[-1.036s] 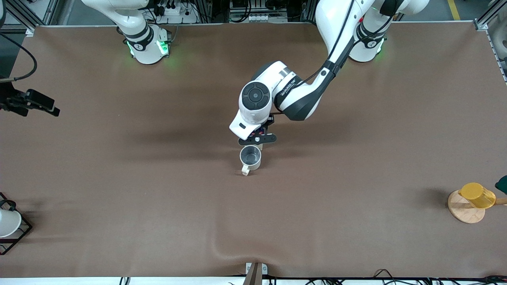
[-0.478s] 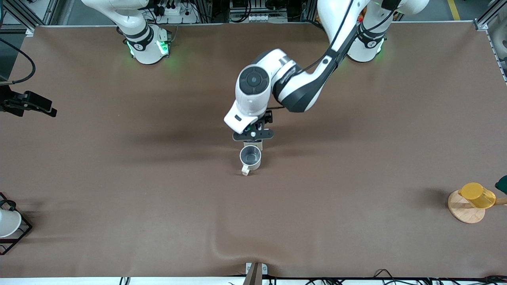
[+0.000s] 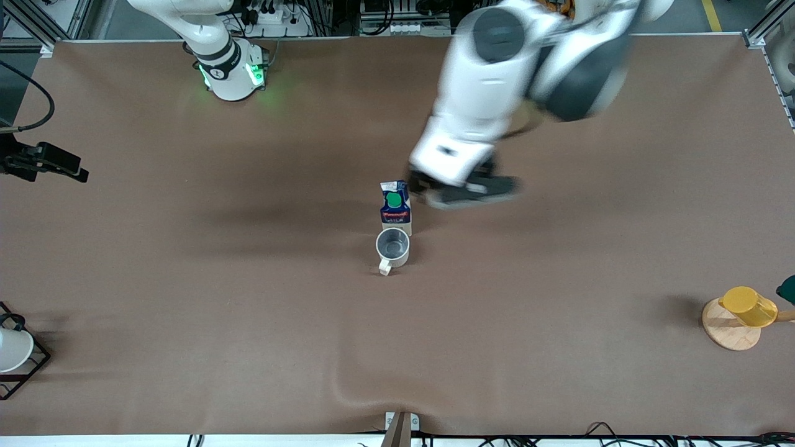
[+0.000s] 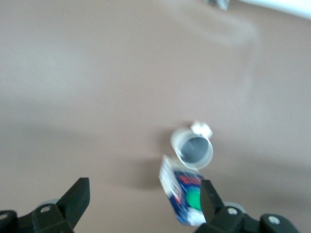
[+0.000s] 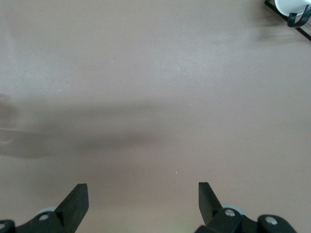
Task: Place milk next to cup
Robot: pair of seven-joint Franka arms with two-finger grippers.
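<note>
The milk (image 3: pixel 395 207), a dark blue carton with a green cap, stands upright on the table right beside the cup (image 3: pixel 392 246), on the side farther from the front camera. The cup is an off-white mug with a grey inside. My left gripper (image 3: pixel 464 190) is open and empty, up in the air over the table beside the milk, toward the left arm's end. In the left wrist view the open left gripper (image 4: pixel 143 188) looks down on the milk (image 4: pixel 186 195) and the cup (image 4: pixel 193 149). My right gripper (image 5: pixel 143 190) is open and empty over bare table; the right arm waits.
A yellow cup on a wooden disc (image 3: pixel 741 309) stands near the left arm's end of the table. A white cup in a black wire rack (image 3: pixel 13 351) sits at the right arm's end and shows in the right wrist view (image 5: pixel 292 8).
My left gripper has let go of the milk, risen and swung away toward the left arm's end. The milk, hidden under the hand before, now stands free by the cup.
</note>
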